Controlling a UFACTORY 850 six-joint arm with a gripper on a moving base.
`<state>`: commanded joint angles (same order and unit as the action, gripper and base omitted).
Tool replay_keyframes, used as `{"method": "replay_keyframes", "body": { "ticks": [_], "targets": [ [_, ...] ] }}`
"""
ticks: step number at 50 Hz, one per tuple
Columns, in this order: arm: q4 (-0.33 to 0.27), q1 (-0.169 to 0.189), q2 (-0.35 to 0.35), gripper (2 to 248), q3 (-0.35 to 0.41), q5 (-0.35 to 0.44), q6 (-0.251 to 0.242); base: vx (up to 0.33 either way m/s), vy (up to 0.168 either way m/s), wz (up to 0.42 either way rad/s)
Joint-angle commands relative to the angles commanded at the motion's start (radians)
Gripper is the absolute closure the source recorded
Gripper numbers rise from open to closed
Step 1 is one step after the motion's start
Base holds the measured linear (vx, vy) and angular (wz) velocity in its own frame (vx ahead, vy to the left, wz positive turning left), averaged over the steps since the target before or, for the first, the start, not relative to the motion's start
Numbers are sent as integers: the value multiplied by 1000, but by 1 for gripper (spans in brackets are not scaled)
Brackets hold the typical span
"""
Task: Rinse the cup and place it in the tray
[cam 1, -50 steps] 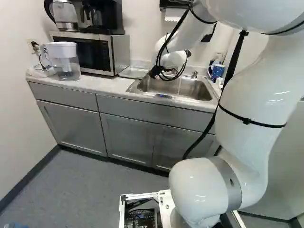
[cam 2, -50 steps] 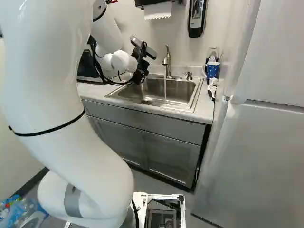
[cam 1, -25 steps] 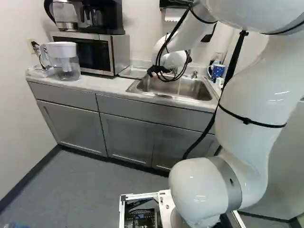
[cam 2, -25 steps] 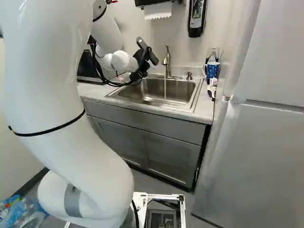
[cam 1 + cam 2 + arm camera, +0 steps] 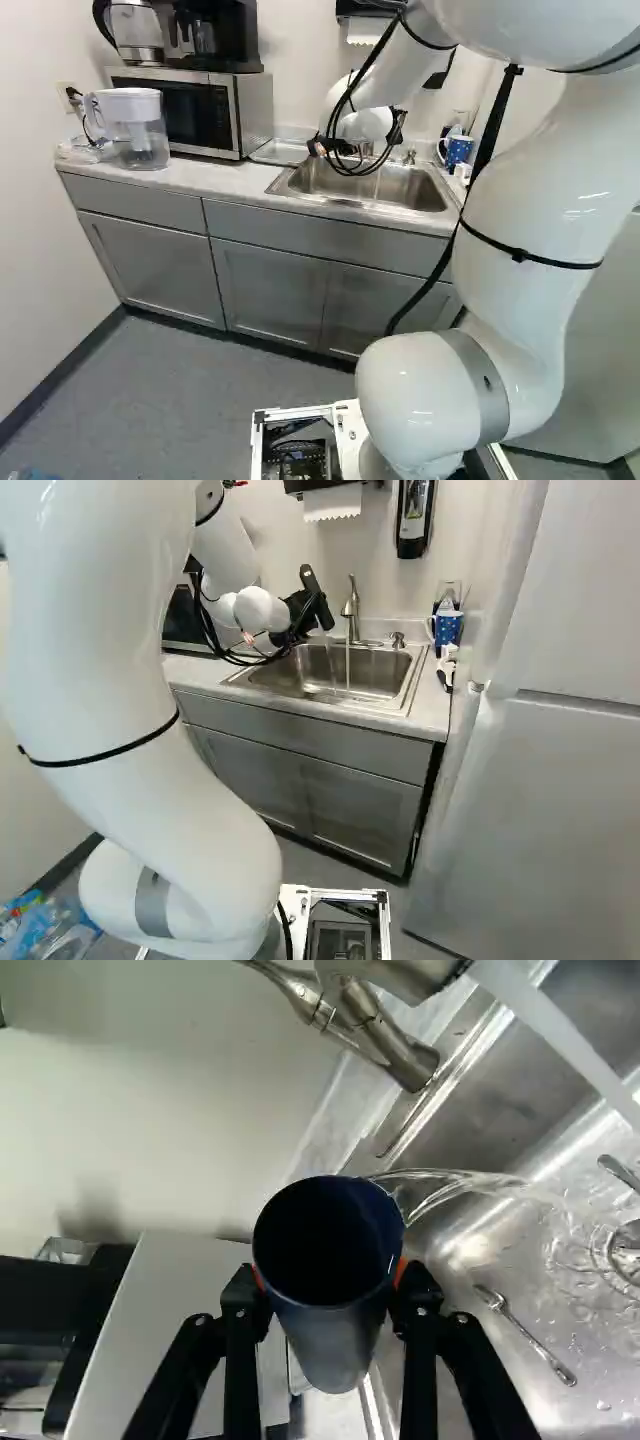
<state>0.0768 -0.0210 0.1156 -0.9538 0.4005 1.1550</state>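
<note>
Beside the running faucet, at the left part of the sink, my gripper (image 5: pixel 302 616) hangs in the right base view. In the wrist view the gripper (image 5: pixel 333 1285) is shut on a dark blue cup (image 5: pixel 335 1335), an orange pad at each side. The cup is tipped, and water runs from its rim into the sink (image 5: pixel 470 1360). A separate stream (image 5: pixel 560 1035) falls from the faucet (image 5: pixel 385 1045). Left of the sink in the left base view lies a shallow metal tray (image 5: pixel 281 151). The cup cannot be made out in the base views.
A microwave (image 5: pixel 190 110) and a water pitcher (image 5: pixel 137 128) stand left of the tray. Right of the sink are a blue dotted mug (image 5: pixel 447 628) and a refrigerator (image 5: pixel 540 810). A fork (image 5: pixel 525 1335) lies in the sink. Paper towel and soap dispensers hang above.
My gripper has turned and tilted beside the faucet, its wrist staying nearly in place. A second stream of water now falls below it in the right base view. The base has not moved.
</note>
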Motion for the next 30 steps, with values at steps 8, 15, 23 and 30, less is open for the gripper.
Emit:
{"method": "replay_keyframes", "body": {
  "ticks": [8, 15, 23, 30],
  "targets": [
    [0, 0, 0, 124, 0, 0, 84, 0, 0, 0],
    [0, 0, 0, 124, 0, 0, 158, 0, 0, 0],
    [0, 0, 0, 124, 0, 0, 242, 0, 0, 0],
    [0, 0, 0, 124, 0, 0, 315, 0, 0, 0]
  ]
}}
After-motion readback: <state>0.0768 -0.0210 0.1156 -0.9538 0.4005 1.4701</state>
